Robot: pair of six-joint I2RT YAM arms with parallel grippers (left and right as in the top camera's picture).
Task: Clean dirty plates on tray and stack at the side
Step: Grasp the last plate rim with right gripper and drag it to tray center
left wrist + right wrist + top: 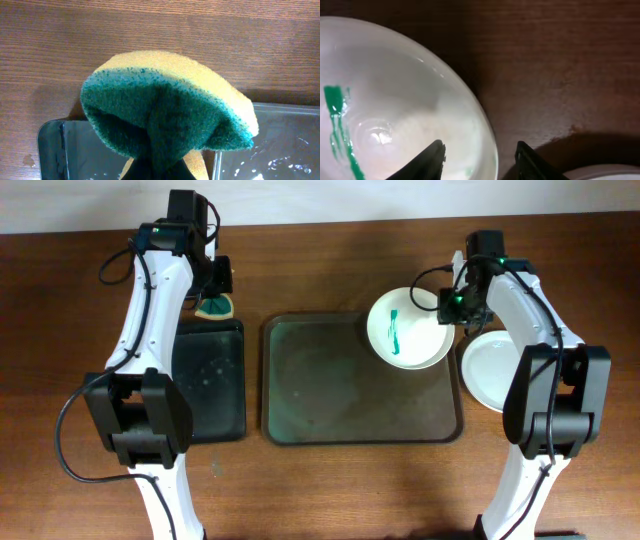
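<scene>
A dirty plate (408,328) with a green smear lies at the far right corner of the olive-grey tray (330,405), overhanging its rim. My right gripper (455,302) is open, its fingers (482,160) on either side of this plate's (395,90) right rim. A clean-looking white plate (492,372) lies on the table right of the tray; I cannot tell if it is a stack. My left gripper (215,288) is shut on a yellow-and-green sponge (216,306), held folded (170,100) above the table behind the black tray.
A narrower black tray (208,380) lies left of the olive tray, a small gap between them. The rim of the side plate (605,172) shows at the bottom right of the right wrist view. Bare wood table surrounds both trays.
</scene>
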